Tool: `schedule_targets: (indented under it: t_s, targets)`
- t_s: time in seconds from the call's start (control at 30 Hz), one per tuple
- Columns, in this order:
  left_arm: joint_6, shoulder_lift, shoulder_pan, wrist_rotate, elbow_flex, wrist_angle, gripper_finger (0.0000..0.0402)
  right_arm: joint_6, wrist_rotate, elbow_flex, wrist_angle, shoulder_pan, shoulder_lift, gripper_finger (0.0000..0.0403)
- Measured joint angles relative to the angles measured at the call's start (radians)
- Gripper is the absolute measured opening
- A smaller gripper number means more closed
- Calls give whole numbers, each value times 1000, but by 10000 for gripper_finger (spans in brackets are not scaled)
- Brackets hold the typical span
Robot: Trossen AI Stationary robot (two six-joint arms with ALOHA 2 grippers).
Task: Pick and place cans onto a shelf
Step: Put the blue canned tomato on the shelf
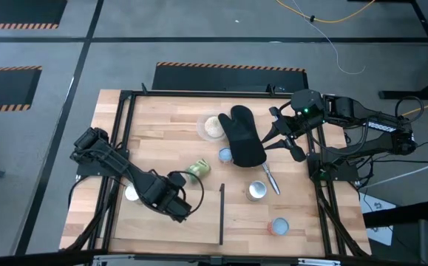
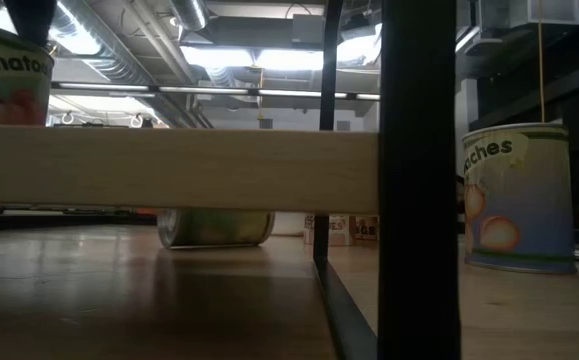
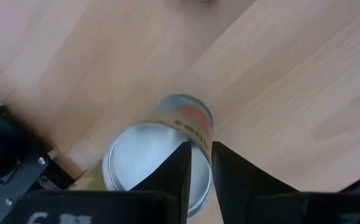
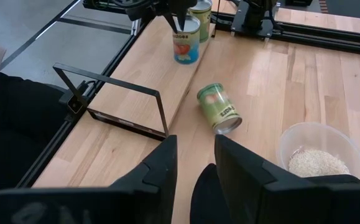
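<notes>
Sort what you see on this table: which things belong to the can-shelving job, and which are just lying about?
Belong to the job: shelf; upright can on the shelf; green-label can on its side; pale-blue-topped can; silvery-topped can; reddish-topped can.

Just lying about: black oven mitt; bowl of grains; silver utensil.

Toppled can (image 2: 215,227) beneath shelf plank (image 2: 169,167)

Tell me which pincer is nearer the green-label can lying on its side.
Left. The left pincer hovers just beside the green-label can, over another can. The right pincer sits across the black oven mitt, clearly farther off.
</notes>
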Motion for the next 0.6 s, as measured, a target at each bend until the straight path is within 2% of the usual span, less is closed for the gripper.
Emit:
schedule_targets:
  t_s: [0.23, 0.6]
  targets:
    - [3, 0, -6, 27, 0, 0, 53, 0, 0, 0, 0, 0, 0, 112]
    - [61, 0, -8, 43, 0, 0, 5, 0, 0, 0, 0, 0, 0, 112]
